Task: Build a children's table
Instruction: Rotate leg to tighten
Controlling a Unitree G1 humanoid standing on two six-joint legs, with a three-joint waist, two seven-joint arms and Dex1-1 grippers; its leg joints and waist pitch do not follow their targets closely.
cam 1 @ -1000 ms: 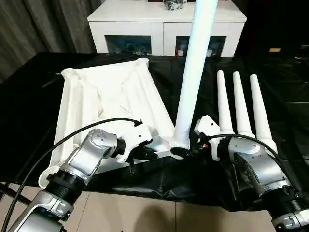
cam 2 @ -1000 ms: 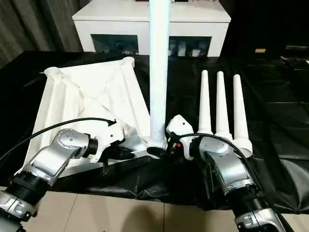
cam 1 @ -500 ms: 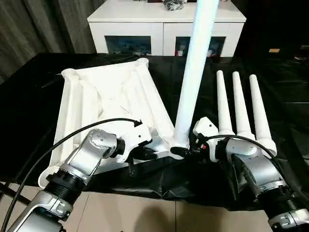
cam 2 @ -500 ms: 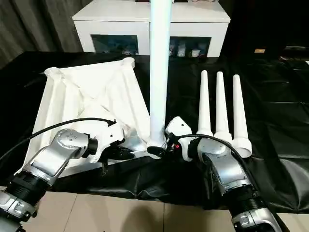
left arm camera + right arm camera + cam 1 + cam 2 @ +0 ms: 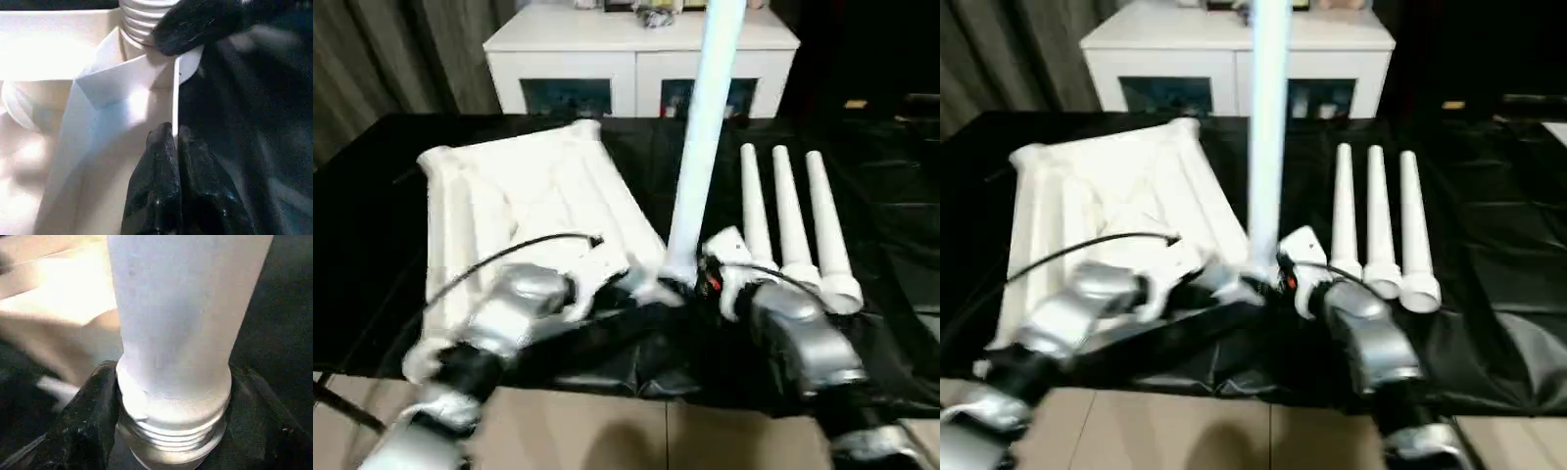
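Note:
The children's table top (image 5: 519, 196) lies upside down on the black cloth, ribs facing up. One white leg (image 5: 700, 157) stands upright in its near right corner socket. Three more legs (image 5: 788, 215) lie side by side on the cloth to the right. My left gripper (image 5: 641, 291) is shut on the thin rim (image 5: 175, 98) of the top, right beside that socket. My right gripper (image 5: 690, 284) is shut around the standing leg's threaded base (image 5: 171, 426), with one finger (image 5: 95, 401) pressed against the collar.
A white cabinet (image 5: 636, 49) with dark glass doors stands behind the black-covered table. The cloth's front edge (image 5: 636, 372) hangs over a tiled floor (image 5: 607, 441). Grey curtains (image 5: 391, 59) hang at the back left.
My right gripper's fingers have closed in on the standing leg's base. The head views have shifted and blurred, and both forearms sit a little differently. The left grip on the rim is unchanged.

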